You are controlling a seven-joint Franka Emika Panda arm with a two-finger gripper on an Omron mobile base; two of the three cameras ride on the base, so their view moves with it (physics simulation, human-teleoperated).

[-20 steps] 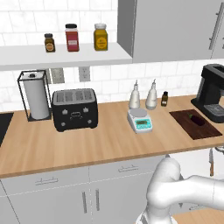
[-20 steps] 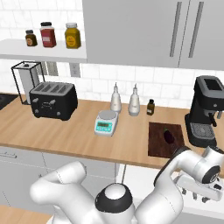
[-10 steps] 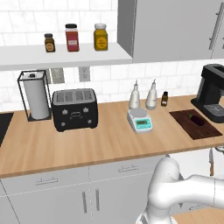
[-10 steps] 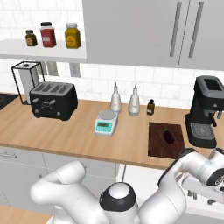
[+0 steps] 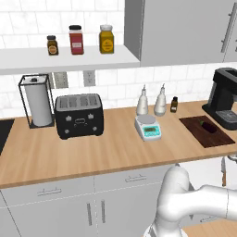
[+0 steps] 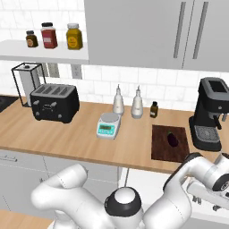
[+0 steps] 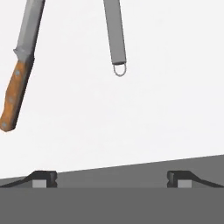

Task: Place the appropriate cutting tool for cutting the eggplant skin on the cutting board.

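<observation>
Gripper (image 7: 112, 179) is seen with fingertips (image 7: 43, 178) spread wide, nothing between them. Wood-handled knife (image 7: 19, 70) lies toward the white surface's (image 7: 166, 109) left edge. Eggplant (image 6: 172, 138) rests on cutting board (image 6: 167, 150) near counter's (image 6: 67, 138) right end.

The arm (image 6: 85, 197) is built of fat, rounded, glossy white segments, smooth like moulded plastic. A white dome caps one joint, ringed in black. The pincer (image 7: 111, 179) ends in two small dark fingertips (image 7: 43, 178) with pale grey square pads.
</observation>
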